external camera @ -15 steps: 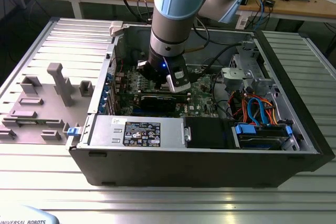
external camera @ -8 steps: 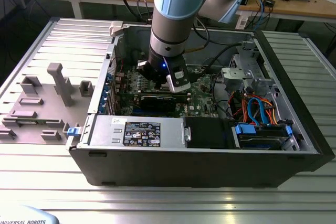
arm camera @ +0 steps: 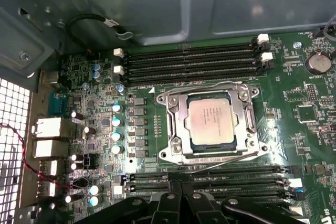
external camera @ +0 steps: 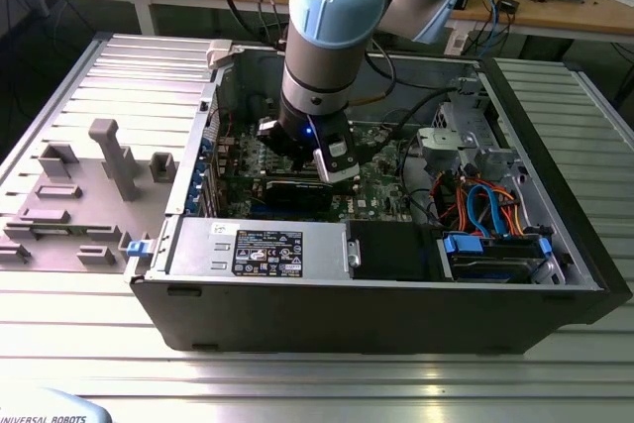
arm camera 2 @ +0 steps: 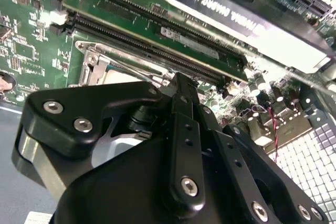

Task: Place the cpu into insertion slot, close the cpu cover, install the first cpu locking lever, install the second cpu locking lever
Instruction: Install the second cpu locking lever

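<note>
In the exterior view the open PC case (external camera: 376, 284) lies on the table (external camera: 297, 373), the gripper (external camera: 317, 160) down inside it over the motherboard (external camera: 381, 185). In the first wrist view the cpu (arm camera: 211, 120) sits in the slot (arm camera: 176, 153), the cover (arm camera: 247, 116) closed around it. The jaws are shut on nothing. Some writing is readable.

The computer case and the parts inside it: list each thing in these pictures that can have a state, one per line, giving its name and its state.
computer case: lying on its side, side panel off, open.
cpu: seated in the insertion slot, metal top up.
insertion slot: filled by the cpu.
cpu cover: closed down around the cpu.
memory slots: at least one holds a memory module, others empty.
graphics card: plugged into the board.
gripper: above the board beside the socket; the jaws are shut on nothing.
</note>
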Tool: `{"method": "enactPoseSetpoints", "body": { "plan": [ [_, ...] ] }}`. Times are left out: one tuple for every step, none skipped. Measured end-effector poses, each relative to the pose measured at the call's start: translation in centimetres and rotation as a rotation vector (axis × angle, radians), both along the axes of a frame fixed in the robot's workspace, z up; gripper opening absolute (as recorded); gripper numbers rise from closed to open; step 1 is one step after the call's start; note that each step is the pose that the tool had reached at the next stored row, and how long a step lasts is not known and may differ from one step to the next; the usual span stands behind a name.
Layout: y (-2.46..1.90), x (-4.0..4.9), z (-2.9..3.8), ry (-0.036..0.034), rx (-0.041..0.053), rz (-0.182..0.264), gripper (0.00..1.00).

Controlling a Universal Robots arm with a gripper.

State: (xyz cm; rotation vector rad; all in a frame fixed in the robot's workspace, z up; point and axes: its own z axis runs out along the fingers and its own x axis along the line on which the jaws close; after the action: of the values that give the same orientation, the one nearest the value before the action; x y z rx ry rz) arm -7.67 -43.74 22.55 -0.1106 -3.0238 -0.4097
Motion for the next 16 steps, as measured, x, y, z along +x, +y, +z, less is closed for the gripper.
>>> {"method": "enactPoseSetpoints", "body": {
  "plan": [
    [0.0,-0.07,-0.12,-0.0001,0.0032,0.0,0.11],
    [-0.01,-0.26,-0.24,0.0,0.0047,-0.001,0.11],
    [-0.01,-0.57,-0.38,0.0001,0.0061,-0.002,0.11],
    [0.01,-0.7,-0.47,0.0,0.0073,-0.003,0.11],
    [0.03,-0.75,-0.55,-0.0001,0.0084,-0.004,0.11],
    [0.06,-0.76,-0.65,0.0,0.0105,-0.005,0.11],
    [0.09,-0.75,-0.73,0.0,0.0123,-0.005,0.11],
    [0.11,-0.76,-0.81,-0.0001,0.0136,-0.006,0.11],
    [0.15,-0.76,-0.89,0.0,0.0144,-0.006,0.11],
    [0.19,-0.76,-0.97,0.0,0.0149,-0.007,0.11],
    [0.22,-0.76,-1.04,0.0,0.0153,-0.007,0.11],
    [0.3,-0.76,-1.21,0.0,0.0172,-0.007,0.11],
    [0.3,-0.77,-1.27,0.0,0.0191,-0.007,0.11],
    [0.3,-0.78,-1.36,0.0001,0.0218,-0.007,0.11],
    [0.3,-0.79,-1.47,0.0001,0.0251,-0.007,0.11],
    [0.31,-0.79,-1.55,0.0,0.028,-0.007,0.11]
  ]
}}
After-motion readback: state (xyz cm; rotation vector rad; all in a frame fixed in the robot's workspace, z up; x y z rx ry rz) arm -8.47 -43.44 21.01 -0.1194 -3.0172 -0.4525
